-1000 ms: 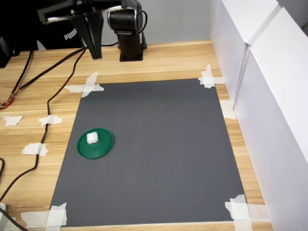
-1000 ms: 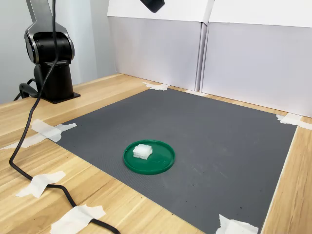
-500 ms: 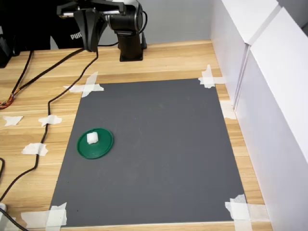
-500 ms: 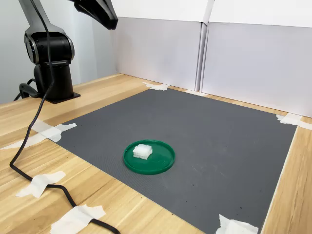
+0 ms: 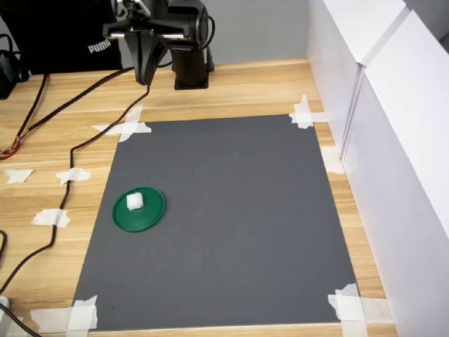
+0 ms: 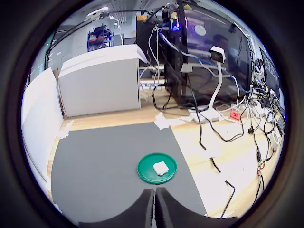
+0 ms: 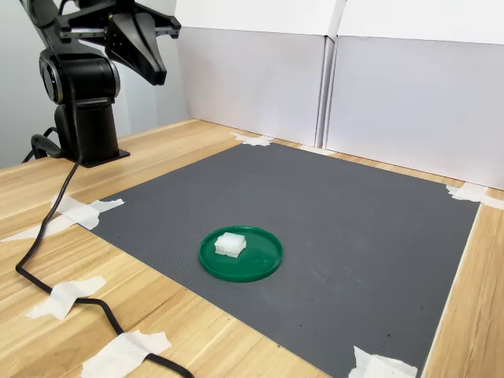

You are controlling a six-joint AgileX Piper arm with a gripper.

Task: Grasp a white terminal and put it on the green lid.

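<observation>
On the green lid (image 5: 139, 209), toward the first exterior view's left edge of the dark grey mat (image 5: 231, 232), the white terminal (image 5: 135, 201) rests inside the raised rim. High near the arm's black base (image 5: 191, 70), well apart from the lid, the gripper (image 5: 145, 74) hangs empty with its fingers (image 6: 146, 209) pressed together.

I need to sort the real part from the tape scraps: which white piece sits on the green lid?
The white terminal, a small blocky cube on the green lid; the flat tape pieces lie off it.
</observation>
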